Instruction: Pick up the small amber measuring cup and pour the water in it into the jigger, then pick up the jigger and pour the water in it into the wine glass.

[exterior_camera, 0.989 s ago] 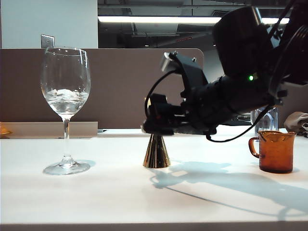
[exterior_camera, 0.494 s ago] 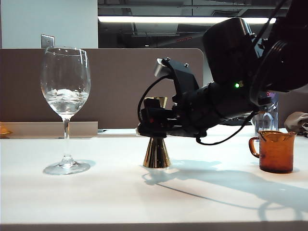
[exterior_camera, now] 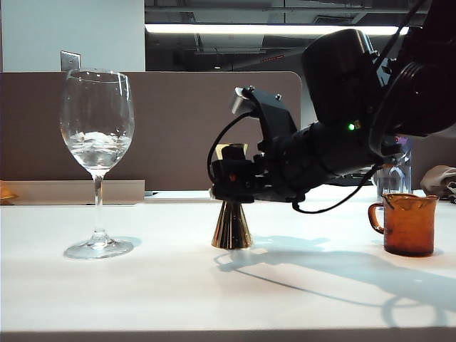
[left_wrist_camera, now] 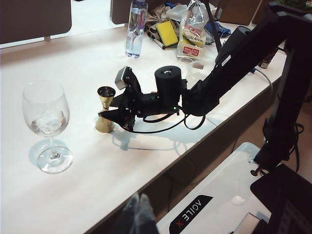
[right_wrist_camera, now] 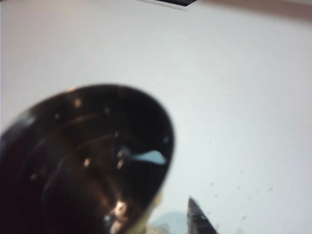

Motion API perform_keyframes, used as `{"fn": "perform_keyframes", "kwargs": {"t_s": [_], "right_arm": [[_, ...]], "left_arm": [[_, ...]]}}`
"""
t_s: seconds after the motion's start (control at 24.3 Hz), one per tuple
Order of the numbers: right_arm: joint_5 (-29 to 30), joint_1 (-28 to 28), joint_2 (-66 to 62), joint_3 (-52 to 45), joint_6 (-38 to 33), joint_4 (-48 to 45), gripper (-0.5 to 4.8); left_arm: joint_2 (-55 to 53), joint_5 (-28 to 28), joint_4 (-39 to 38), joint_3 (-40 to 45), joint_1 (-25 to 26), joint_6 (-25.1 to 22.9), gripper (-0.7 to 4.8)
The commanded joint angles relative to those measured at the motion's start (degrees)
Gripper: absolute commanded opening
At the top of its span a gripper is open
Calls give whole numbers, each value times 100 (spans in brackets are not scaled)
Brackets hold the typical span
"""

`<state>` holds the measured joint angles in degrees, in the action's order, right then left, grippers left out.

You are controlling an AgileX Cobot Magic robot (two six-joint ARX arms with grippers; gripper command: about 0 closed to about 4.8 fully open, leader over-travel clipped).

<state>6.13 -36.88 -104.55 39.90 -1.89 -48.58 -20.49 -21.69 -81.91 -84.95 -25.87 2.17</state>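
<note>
The gold jigger (exterior_camera: pixel 231 226) stands upright on the white table (exterior_camera: pixel 142 292), mid-table. My right gripper (exterior_camera: pixel 229 182) reaches in level from the right and straddles its narrow waist, open, one fingertip (right_wrist_camera: pixel 199 220) apart from the metal. The right wrist view looks into the jigger's dark upper cup (right_wrist_camera: pixel 87 161). The wine glass (exterior_camera: pixel 97 142) stands at the left with some water in its bowl. At the right rests the small amber measuring cup (exterior_camera: pixel 407 224), upright. My left gripper (left_wrist_camera: pixel 139 214) hangs shut off the table's near edge, far from the jigger (left_wrist_camera: pixel 105 109).
A clear plastic water bottle (exterior_camera: pixel 394 174) stands behind the amber cup. The left wrist view shows the bottle (left_wrist_camera: pixel 135 29), a yellow sponge (left_wrist_camera: pixel 167 32) and bags at the table's far end. A brown partition (exterior_camera: pixel 164 128) runs behind the table.
The right arm has shifted left and sunk a little, bringing the gripper down to the jigger's waist, so the upper cup shows above it. Jigger, glass and amber cup have not moved.
</note>
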Motion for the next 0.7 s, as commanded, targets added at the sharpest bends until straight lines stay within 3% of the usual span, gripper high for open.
{"fn": "perform_keyframes", "kwargs": {"t_s": [0.04,0.21,0.45,0.49,0.7], "right_arm": [[22,11,17,44,-2,-127,258],[22,20,17,44,-2,-116,201],[22,20,17,44,-2,-114,187],[22,20,17,44,0,-96,139],[22,20,17,44,0,-94,134]], "left_arm": [[-4,-15,-9,-20,2,-22,-2],[-4,-15,-9,-20,2,-22,-2],[-4,-15,-11,-20,2,-22,-2],[-4,-15,-9,-20,2,-22,-2],[-4,-15,-9,-20,2,-22,-2]]}}
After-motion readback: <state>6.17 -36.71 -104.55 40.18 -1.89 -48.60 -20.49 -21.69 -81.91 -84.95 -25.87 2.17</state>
